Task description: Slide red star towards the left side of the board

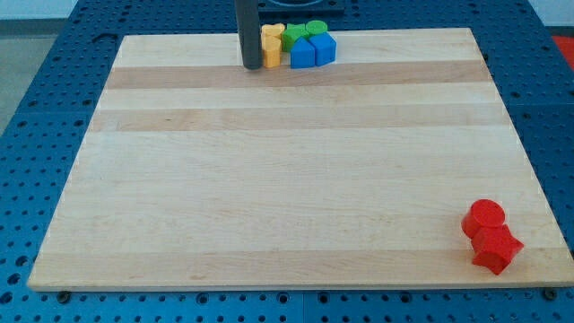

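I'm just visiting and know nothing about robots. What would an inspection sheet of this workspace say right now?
Surface: pale wooden board, striped grain, lying flat.
Job's things: red star near the view's bottom right corner, touching a red cylinder just above it.
Clutter: yellow blocks, green blocks and blue blocks bunched at the view's top edge; exact shapes hard to tell.
Grippers: none; my tip rests just left of the yellow blocks, far from the red star.
Cables: nothing seen.
Surroundings: blue perforated table around the board.
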